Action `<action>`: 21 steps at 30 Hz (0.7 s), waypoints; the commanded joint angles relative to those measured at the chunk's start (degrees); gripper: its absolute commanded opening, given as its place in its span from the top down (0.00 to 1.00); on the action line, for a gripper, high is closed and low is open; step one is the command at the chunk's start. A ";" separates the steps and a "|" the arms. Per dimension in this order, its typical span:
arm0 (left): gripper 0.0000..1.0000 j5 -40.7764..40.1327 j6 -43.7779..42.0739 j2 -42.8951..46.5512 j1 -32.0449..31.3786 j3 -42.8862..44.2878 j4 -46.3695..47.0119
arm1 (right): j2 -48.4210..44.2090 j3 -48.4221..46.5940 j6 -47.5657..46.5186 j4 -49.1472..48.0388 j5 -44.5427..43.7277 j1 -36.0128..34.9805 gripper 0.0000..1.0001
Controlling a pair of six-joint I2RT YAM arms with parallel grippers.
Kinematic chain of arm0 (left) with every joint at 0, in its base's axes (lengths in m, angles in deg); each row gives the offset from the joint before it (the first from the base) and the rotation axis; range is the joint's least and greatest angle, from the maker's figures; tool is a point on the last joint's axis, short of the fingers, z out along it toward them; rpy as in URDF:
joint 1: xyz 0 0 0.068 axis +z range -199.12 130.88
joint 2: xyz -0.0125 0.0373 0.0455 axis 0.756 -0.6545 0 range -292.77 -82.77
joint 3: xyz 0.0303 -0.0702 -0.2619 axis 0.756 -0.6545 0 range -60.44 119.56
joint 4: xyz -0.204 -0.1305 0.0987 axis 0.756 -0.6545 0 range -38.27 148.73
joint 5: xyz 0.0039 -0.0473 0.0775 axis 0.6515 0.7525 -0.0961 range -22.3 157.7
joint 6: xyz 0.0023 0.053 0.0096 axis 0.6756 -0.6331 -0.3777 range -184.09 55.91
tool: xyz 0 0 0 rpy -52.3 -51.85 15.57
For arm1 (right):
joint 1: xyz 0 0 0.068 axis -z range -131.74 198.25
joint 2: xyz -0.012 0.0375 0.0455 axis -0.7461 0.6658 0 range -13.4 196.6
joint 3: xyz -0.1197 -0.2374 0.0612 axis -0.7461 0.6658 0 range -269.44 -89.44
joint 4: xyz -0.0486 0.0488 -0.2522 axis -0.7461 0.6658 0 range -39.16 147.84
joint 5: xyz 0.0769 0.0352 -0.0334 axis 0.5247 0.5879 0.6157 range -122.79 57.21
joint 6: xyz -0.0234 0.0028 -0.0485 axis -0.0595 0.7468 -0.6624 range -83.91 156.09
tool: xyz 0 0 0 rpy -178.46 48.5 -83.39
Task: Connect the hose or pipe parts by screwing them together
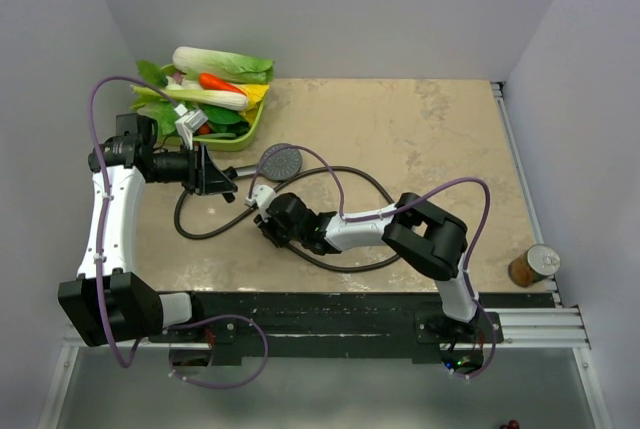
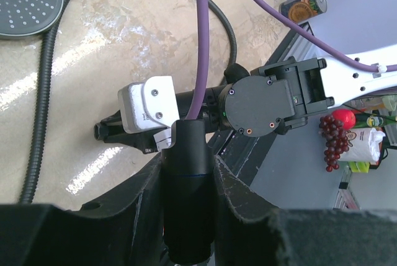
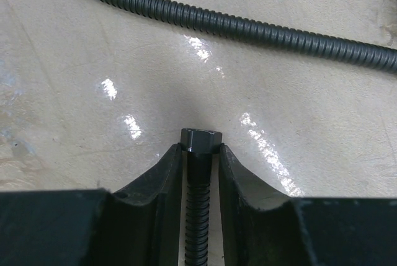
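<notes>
Dark ribbed hose [image 3: 197,216], likely limp yet grippy, clenched in right end effector [image 3: 200,148] just behind its hex nut [image 3: 200,139]; left end effector [image 2: 188,164] clenched on smooth dark sleeve [image 2: 188,216]; shower head [image 1: 281,160] loose on table [image 1: 430,139]

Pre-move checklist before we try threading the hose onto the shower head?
1. Right gripper around hose just below end nut: ok.
2. Right clamp firm: cannot tell.
3. Left gripper shut on dark cylindrical part: ok; whether it belongs to the shower head: cannot tell.
4. End nut lined up with shower head: not ok, they lie apart.
5. Hose slack on table: ok.
</notes>
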 commanded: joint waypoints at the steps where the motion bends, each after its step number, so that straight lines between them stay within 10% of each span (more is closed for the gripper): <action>1: 1.00 2.78 -1.12 0.85 0.62 0.17 1.06 | -1.29 0.47 0.06 -3.06 1.30 0.19 0.79; 2: 1.00 2.96 -1.20 0.85 0.62 0.17 1.06 | -0.42 -0.75 0.06 -2.19 1.39 0.19 0.60; 5: 1.00 2.96 -1.20 1.20 0.62 0.17 1.06 | 0.21 -1.29 0.32 -1.29 1.13 0.19 0.54; 21: 1.00 2.87 -1.03 1.82 0.62 -0.44 1.33 | 0.29 -1.11 2.26 -4.81 0.42 0.19 0.66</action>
